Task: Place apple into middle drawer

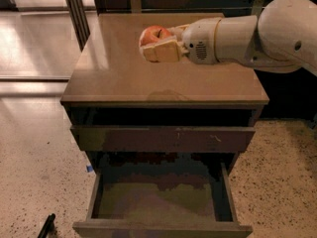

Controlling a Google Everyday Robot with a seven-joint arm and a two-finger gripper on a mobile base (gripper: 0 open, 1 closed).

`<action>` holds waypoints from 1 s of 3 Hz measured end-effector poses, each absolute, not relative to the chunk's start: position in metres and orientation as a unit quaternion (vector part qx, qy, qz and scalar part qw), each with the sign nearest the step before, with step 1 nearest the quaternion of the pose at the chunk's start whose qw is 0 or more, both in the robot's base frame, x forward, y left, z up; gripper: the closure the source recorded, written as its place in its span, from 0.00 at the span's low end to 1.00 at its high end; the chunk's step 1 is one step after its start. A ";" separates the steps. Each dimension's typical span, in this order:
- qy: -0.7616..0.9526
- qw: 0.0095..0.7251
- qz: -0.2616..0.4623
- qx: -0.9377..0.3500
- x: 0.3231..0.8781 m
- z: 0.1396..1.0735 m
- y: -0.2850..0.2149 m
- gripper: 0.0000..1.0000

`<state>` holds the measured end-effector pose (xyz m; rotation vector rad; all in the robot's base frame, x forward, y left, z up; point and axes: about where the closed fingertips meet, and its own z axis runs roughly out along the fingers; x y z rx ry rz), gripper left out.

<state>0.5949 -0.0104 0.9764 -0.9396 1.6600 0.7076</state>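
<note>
- Polished bench [124, 78] lies below our gripper [156, 41], fingers [162, 52] clamped on apple [152, 33].
- We judge it light, firm, smooth, bruisable; hold its sides.
- Our drawer [158, 205] stands open.

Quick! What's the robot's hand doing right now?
Gripper: closed on the apple, in the air above the cabinet top.

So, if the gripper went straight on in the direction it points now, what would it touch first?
The gripper, jaws shut on the apple, points toward the picture's left above the cabinet top. Nothing stands in that line over the top; beyond its edge is a metal post, though depth is unclear.
</note>
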 end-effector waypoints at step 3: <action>0.736 0.504 0.290 -0.347 0.573 0.951 -0.038 1.00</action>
